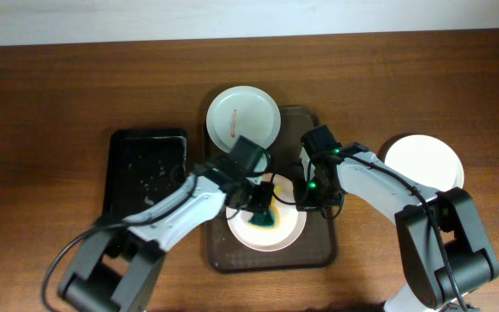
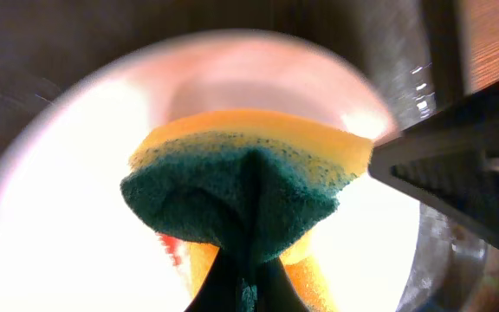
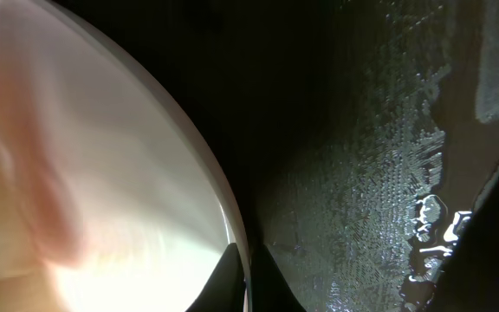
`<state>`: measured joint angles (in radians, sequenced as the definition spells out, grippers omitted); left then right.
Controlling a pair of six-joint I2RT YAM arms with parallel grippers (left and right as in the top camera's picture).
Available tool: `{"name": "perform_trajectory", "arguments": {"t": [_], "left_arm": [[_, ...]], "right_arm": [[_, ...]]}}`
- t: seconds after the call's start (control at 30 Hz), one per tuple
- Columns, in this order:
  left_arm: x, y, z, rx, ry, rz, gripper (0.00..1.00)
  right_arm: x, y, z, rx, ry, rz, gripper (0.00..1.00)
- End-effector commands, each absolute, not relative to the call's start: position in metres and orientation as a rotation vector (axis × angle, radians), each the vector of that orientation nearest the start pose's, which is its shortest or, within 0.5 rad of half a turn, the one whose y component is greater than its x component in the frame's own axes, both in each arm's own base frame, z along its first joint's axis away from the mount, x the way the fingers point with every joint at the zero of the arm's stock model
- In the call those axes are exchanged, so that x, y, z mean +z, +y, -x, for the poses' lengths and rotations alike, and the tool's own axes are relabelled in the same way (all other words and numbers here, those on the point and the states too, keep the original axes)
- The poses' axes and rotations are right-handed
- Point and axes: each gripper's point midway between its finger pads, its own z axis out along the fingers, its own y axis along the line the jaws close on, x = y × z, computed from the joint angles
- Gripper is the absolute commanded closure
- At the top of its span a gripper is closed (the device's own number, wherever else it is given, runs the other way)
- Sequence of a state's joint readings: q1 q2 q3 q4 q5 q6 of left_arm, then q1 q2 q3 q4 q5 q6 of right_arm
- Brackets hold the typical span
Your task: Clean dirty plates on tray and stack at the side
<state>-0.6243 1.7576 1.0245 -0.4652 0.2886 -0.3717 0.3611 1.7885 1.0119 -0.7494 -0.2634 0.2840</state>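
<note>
Left fingers [image 2: 243, 290] pinch a sponge [image 2: 241, 195] on a plate [image 1: 289, 230] (red smear [image 2: 170, 248] showing) in the tray [image 1: 320, 252]; right fingers [image 3: 223, 279] clamp the plate's rim.

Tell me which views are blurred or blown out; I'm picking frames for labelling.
Overhead: sharp and evenly lit, the smear on the far plate readable. Left wrist: the sponge fairly crisp, the front plate under it blown out white, edges soft. Right wrist: the front plate blurred and washed out, the tray floor sharper, with wet glints.

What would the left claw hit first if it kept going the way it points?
Most likely the round white plate on the dark-brown tray, just beyond the green-and-yellow sponge it grips.
</note>
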Motion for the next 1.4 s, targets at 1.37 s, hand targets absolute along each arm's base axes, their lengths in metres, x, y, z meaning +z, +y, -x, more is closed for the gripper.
{"name": "perform_trajectory", "arguments": {"t": [1.37], "left_arm": [[0.006,-0.127,-0.307,0.431,3.023,-0.008,1.00]], "right_arm": [[-0.007,0.132,-0.261,0.255,3.207,0.065,0.96]]}}
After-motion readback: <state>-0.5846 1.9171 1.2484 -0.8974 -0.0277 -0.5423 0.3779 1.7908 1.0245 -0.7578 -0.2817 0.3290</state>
